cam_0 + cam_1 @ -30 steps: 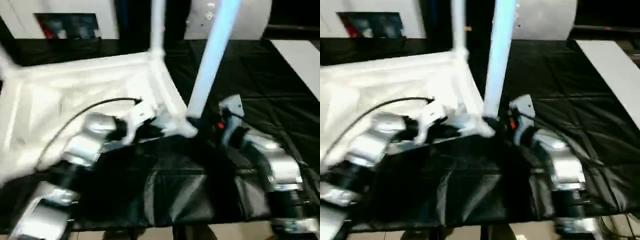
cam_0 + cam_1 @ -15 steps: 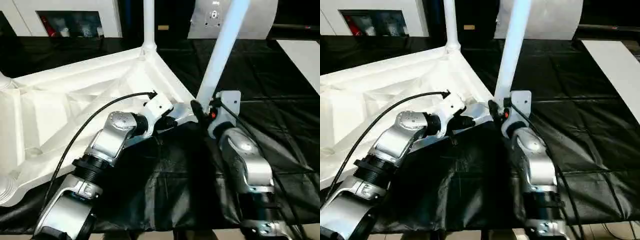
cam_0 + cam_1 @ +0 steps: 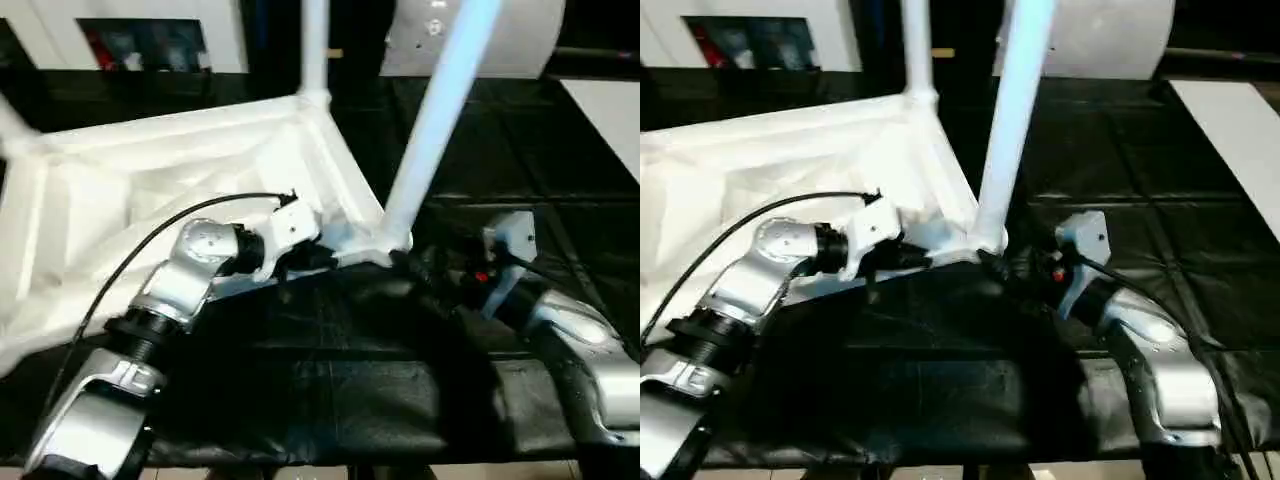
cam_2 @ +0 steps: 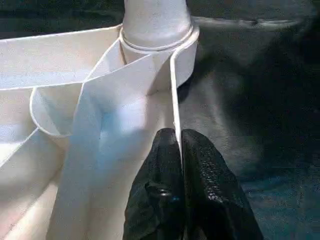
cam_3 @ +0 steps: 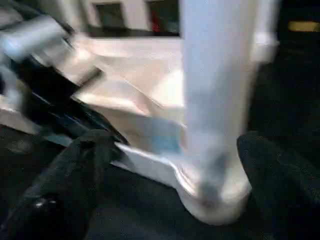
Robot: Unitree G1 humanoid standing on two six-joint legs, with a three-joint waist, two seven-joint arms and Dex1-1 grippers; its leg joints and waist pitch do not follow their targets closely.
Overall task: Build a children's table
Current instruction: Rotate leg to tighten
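1. I see the table top (image 3: 150, 190) lying underside up on the black worktable (image 3: 560, 180).
2. Three legs (image 3: 1012, 120) stand in corner sockets; the near left corner is cut off, so the remaining leg cannot be judged.
3. My left gripper (image 4: 179, 165) is clenched on the top's thin edge rib.
4. My right gripper (image 5: 170, 165) is released, fingers spread either side of the near leg's base.

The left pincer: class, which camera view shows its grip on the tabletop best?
The left wrist view: the left pincer is shut on the tabletop's thin edge wall, just below the corner socket. The two eye views show it from the side, partly hidden behind its white mount.
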